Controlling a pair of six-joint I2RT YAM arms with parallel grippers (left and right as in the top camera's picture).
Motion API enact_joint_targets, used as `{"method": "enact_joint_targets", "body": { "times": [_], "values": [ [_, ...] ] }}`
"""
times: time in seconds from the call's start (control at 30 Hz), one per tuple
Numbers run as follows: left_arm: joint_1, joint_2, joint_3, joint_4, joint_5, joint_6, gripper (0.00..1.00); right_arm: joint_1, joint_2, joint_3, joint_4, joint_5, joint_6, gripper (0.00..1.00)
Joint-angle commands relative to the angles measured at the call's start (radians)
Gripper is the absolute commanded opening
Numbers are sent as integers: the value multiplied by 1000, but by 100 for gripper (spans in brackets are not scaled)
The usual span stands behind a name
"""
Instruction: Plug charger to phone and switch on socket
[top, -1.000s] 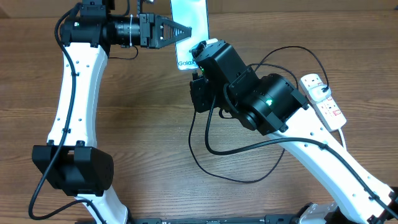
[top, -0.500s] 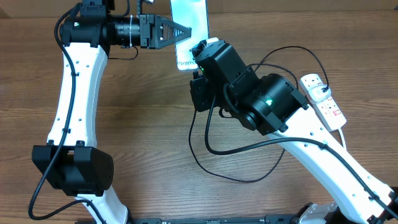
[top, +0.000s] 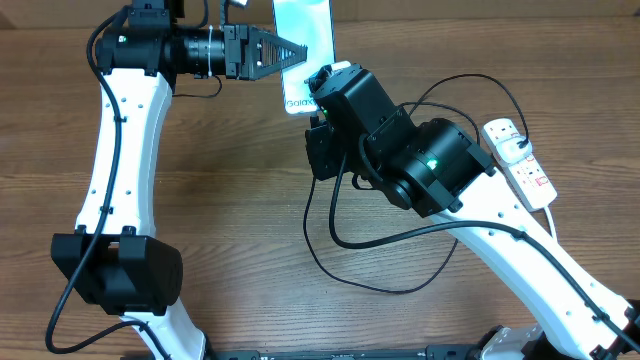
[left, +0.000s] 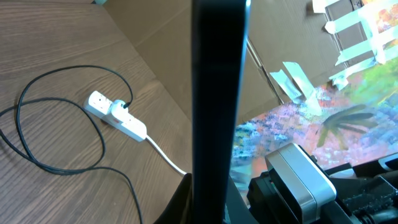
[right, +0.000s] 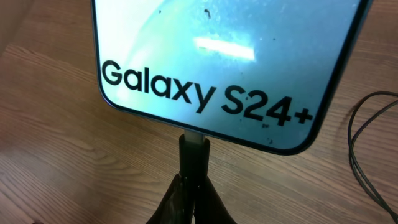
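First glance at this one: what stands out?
The phone fills the right wrist view, Galaxy S24+ lettering large, with the charger tip meeting its bottom edge, pinched by the right gripper. Overhead, the left gripper clamps the phone's side at the far end, and a white power strip lies at the right edge, the charger plugged in.

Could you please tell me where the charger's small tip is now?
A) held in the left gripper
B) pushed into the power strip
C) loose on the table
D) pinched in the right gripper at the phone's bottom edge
D: in the right wrist view the right gripper is shut on the charger tip, which meets the bottom edge of the phone.
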Motion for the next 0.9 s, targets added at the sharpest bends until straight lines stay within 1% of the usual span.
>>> {"method": "enact_joint_targets", "body": {
  "times": [0.0,0.13,0.27,0.87],
  "values": [
    [-9,-7,15,-3,24,34,4,-8,-1,27,18,18,0,4],
    [-9,-7,15,-3,19,34,4,-8,-1,27,18,18,0,4],
    [-9,-7,15,-16,-26,34,4,-8,-1,27,19,18,1,4],
    [-10,-7,15,-18,13,33,4,-8,0,27,36,16,8,4]
  ]
}}
